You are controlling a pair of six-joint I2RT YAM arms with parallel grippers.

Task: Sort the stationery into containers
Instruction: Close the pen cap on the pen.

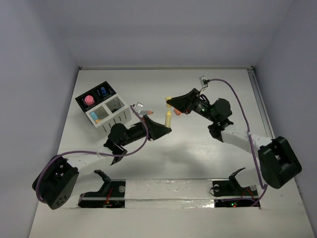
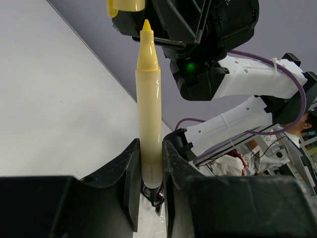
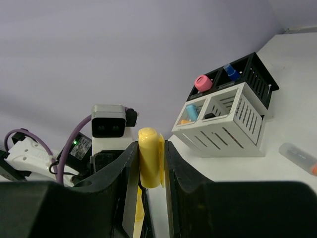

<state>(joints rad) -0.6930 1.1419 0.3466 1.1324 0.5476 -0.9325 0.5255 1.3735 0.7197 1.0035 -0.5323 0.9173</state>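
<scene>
Our left gripper (image 2: 150, 148) clamps the uncapped yellow marker (image 2: 148, 89) in mid-air, and our right gripper (image 3: 150, 148) pinches its yellow cap (image 3: 151, 161) just beyond the tip. Next, we reckon: align, press on, then carry it to the organizer (image 1: 116, 120).

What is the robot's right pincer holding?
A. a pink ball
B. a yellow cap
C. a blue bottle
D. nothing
B: the right pincer is shut on the yellow cap, near the bare tip of the yellow marker that the left pincer grips.
</scene>
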